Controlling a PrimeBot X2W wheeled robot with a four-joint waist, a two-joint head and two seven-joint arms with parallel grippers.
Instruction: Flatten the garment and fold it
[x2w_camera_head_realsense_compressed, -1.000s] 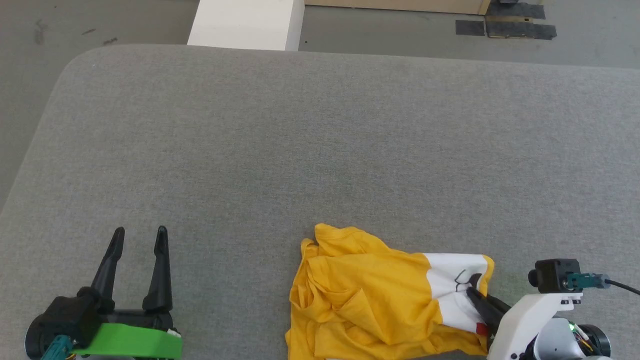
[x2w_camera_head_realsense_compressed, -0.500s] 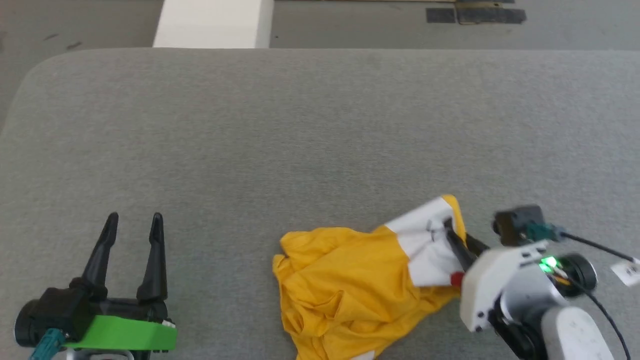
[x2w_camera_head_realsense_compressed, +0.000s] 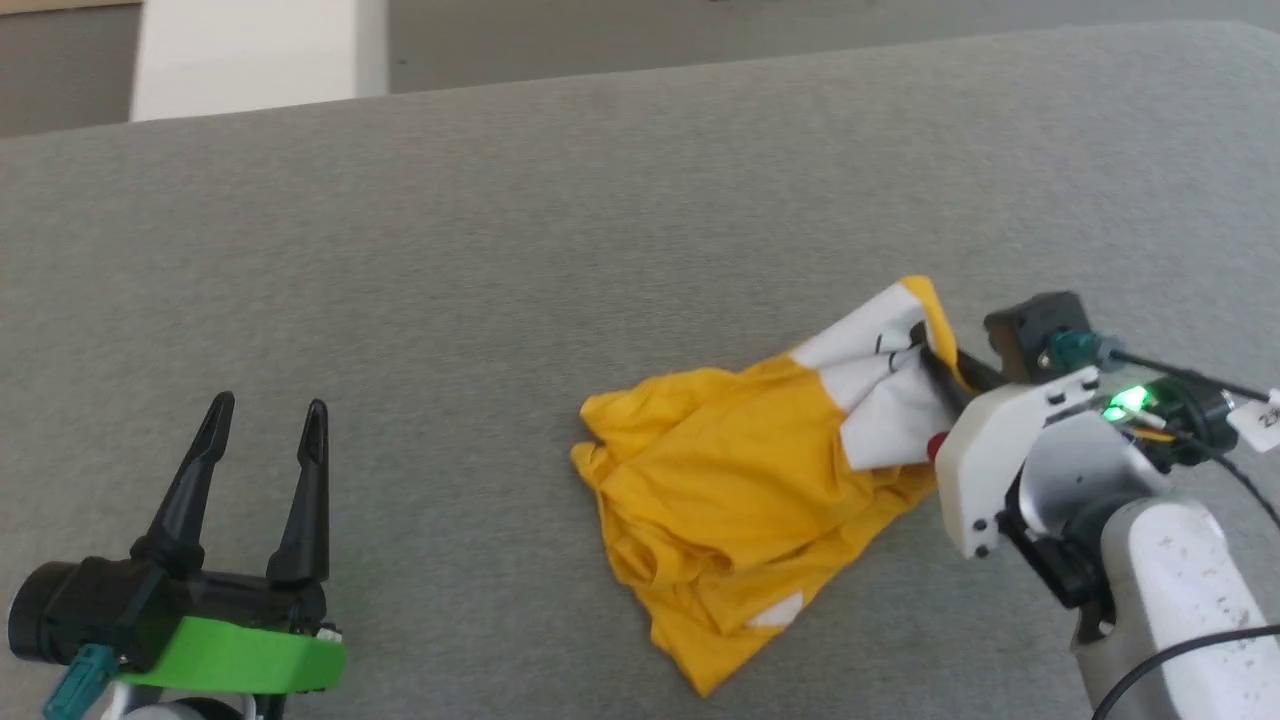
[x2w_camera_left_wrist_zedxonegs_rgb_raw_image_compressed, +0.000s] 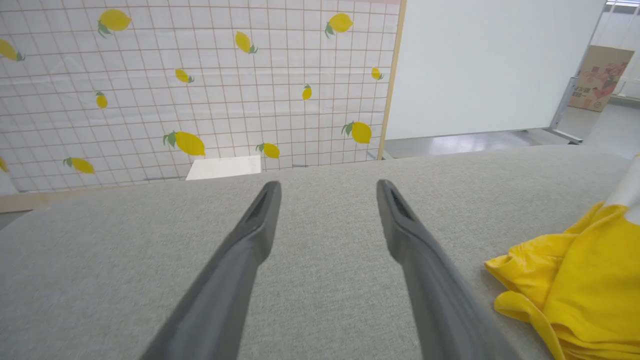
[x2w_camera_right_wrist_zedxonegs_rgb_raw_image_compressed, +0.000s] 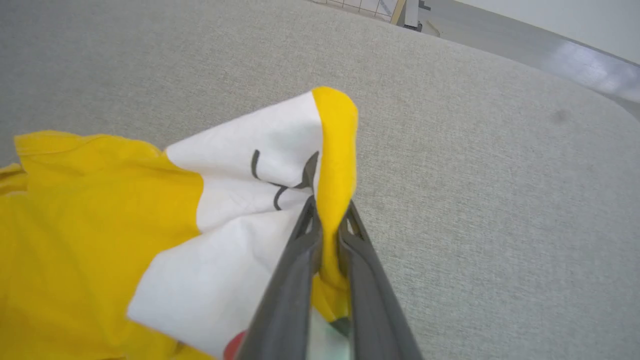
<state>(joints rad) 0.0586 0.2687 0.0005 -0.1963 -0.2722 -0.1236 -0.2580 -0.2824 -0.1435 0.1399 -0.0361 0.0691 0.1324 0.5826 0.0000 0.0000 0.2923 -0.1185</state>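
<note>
Fingers (x2w_camera_right_wrist_zedxonegs_rgb_raw_image_compressed: 292, 280) of the right gripper (x2w_camera_right_wrist_zedxonegs_rgb_raw_image_compressed: 330, 204): closed on the garment (x2w_camera_right_wrist_zedxonegs_rgb_raw_image_compressed: 90, 225), pinching a yellow hem fold at centre frame of the right wrist view. This fold runs beside a white patch with thin dark line marks. Cloth at the grip stands up off the grey padded surface (x2w_camera_right_wrist_zedxonegs_rgb_raw_image_compressed: 475, 175), and the yellow bulk trails to the lower left of that frame.

Head view: right gripper (x2w_camera_head_realsense_compressed: 925, 350) sits right of centre, tips at the upper right corner of the garment (x2w_camera_head_realsense_compressed: 730, 480). Garment is a crumpled heap on the grey padded surface (x2w_camera_head_realsense_compressed: 500, 250), right of centre in the lower half. The white patch is at its upper right, a small white bit shows near its lower edge, and a yellow point reaches toward the bottom of the frame.

Left gripper (x2w_camera_head_realsense_compressed: 270, 405): lower left, fingers spread wide and empty, well apart from the garment.

Left wrist view: left gripper (x2w_camera_left_wrist_zedxonegs_rgb_raw_image_compressed: 328, 184) open above the surface, garment (x2w_camera_left_wrist_zedxonegs_rgb_raw_image_compressed: 585, 280) at the right edge. Lemon-print grid panel (x2w_camera_left_wrist_zedxonegs_rgb_raw_image_compressed: 150, 75) fills the upper left. White block (x2w_camera_head_realsense_compressed: 250, 50) at upper left of the head view.
</note>
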